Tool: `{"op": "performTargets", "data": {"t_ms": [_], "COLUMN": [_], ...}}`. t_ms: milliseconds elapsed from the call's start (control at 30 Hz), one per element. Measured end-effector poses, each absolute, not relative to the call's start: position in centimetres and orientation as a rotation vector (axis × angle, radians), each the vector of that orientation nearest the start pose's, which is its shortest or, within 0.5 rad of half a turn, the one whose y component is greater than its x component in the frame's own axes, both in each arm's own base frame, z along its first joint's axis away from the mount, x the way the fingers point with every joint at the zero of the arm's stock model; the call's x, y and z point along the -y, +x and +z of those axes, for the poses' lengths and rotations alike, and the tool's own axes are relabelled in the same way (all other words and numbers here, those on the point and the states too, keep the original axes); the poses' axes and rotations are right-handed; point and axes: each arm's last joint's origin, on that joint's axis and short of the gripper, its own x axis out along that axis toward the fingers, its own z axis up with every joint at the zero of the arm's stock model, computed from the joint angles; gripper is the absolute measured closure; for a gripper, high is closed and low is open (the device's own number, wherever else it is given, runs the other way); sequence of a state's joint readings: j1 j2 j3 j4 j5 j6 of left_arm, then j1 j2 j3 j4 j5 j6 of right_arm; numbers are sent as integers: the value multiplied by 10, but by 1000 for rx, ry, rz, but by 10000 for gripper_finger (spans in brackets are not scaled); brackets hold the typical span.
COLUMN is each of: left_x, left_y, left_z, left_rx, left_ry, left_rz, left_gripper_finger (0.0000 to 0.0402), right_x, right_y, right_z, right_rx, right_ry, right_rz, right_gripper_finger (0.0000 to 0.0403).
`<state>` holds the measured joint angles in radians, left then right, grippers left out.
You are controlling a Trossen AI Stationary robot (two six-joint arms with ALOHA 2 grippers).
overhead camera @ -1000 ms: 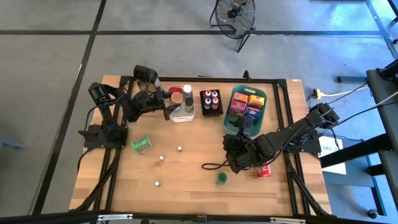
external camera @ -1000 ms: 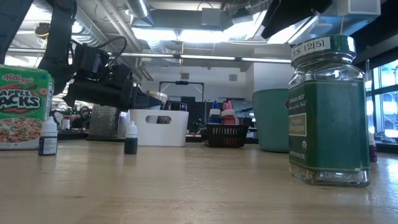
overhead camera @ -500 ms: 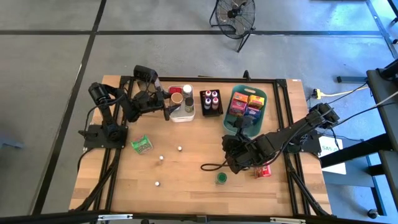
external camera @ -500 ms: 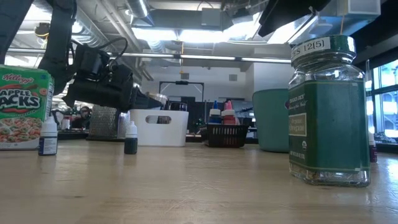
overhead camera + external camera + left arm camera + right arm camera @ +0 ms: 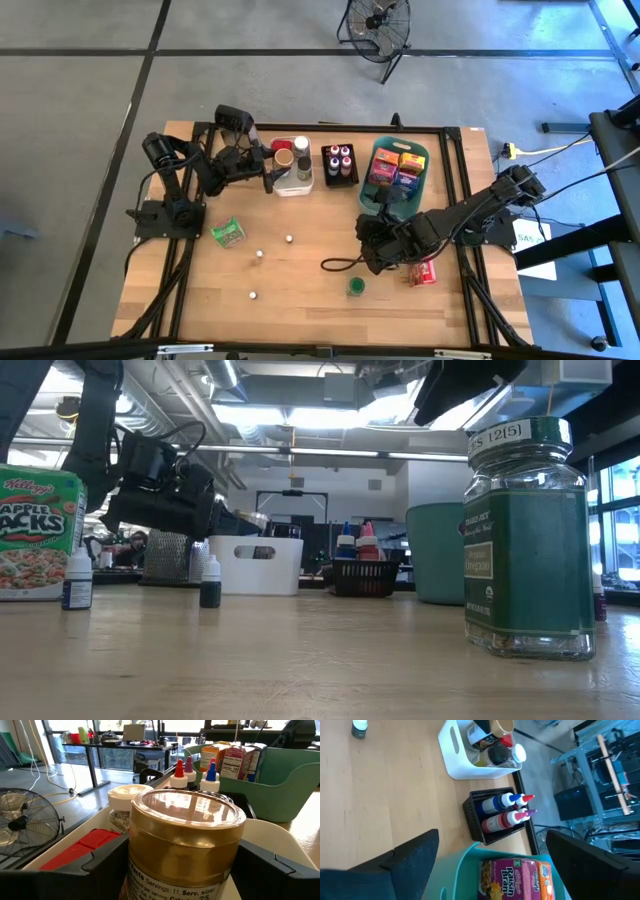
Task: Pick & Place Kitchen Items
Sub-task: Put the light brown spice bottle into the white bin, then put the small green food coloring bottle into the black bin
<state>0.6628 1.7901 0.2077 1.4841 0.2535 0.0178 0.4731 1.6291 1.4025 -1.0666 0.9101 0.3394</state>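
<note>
A gold-lidded jar (image 5: 185, 820), one of the kitchen items, stands among other jars inside the white bin (image 5: 290, 190), and my left gripper (image 5: 272, 163) is shut on it. My right gripper (image 5: 495, 870) hovers open and empty over the table's middle (image 5: 372, 238), near the teal basket (image 5: 423, 160). On the wood stand a green-labelled jar (image 5: 355, 286), a red box (image 5: 427, 272), a green cereal box (image 5: 229, 233) and three small dropper bottles (image 5: 288, 239). My left gripper has the jar's body (image 5: 137, 870) between its two fingers (image 5: 95, 870), one on each opposite side below the gold lid. The fingers reach in level from the table's left. The jar stands upright; the bin's wall hides its bottom.
A black tray (image 5: 340, 180) with capped squeeze bottles sits between the bin and the basket, which holds several boxes (image 5: 515, 875). A black cable loop (image 5: 338, 266) lies beside the green jar. A metal grater (image 5: 165, 555) stands at the far left. Bare wood lies along the near edge.
</note>
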Motion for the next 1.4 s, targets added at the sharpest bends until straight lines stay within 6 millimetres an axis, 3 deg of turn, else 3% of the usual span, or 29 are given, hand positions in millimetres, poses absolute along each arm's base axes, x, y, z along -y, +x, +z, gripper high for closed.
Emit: {"op": "performTargets", "data": {"t_ms": [567,1033,1400], "left_x": [-135,-136,-135], "left_y": [186,186,186], "left_z": [106,107,126], "left_rx": [-94,-83,32], "left_ry": [-21,-30,38], "left_rz": [398,406,402], "left_gripper_finger": [104,73,74], "right_x": [-121,-121,-121], "right_y": [291,291,291], "right_z": [289,289,289], "right_rx": [-905,-905,-909], "right_ry": [-518,-518,-514], "right_rz": [-498,-497,-490], "right_gripper_finger": [33,33,33]}}
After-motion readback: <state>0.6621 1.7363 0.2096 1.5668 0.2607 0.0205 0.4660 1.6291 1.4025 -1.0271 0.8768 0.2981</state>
